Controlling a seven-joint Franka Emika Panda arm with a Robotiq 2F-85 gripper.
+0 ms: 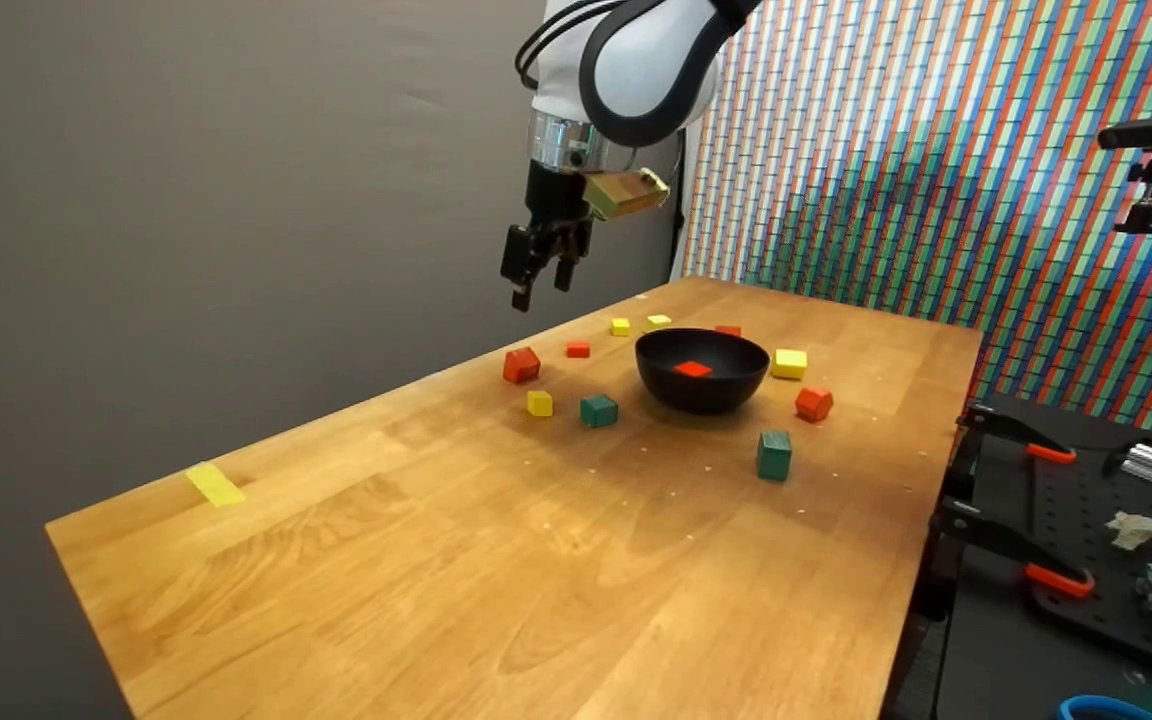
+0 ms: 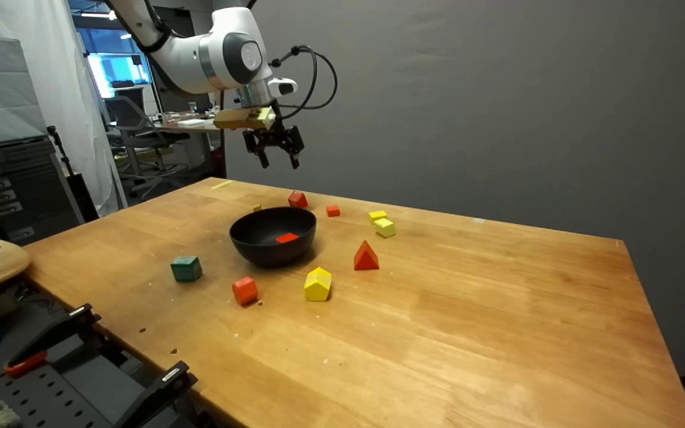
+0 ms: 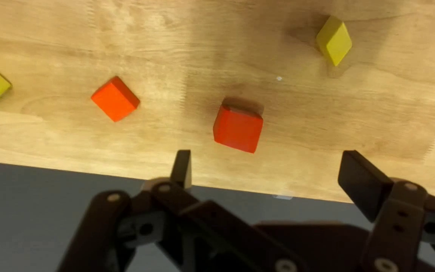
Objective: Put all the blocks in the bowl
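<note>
"How does the claw (image 3: 266, 162) stand?"

"Spread wide, gripping nothing, raised by the edge of the table (image 1: 436, 560). In the wrist view the faceted red block (image 3: 238, 128) lies below, ahead of the gap between the fingers (image 3: 180, 168) and touching neither."

"And how would it handle?"

"Light and stiff, I'd judge, and hard to damage; its smooth faces might slip and its many sides might let it roll. Take it low, across two opposite faces."

"Next out?"

"In an exterior view, a small red block (image 1: 578, 349) to its right and a small yellow block (image 1: 539, 404) nearer. Both sit low, so the fingers should reach almost to the table."

"And the bowl (image 1: 701, 400)?"

"Farther right, with one red piece (image 1: 693, 369) showing inside."

"Any awkward one?"

"The triangular red block (image 2: 366, 257), right of the bowl in an exterior view: its slopes could squirt from a pinch, so I'd try the flat triangular ends. The green block (image 2: 186, 270), left of the bowl there, should be easier."
</note>
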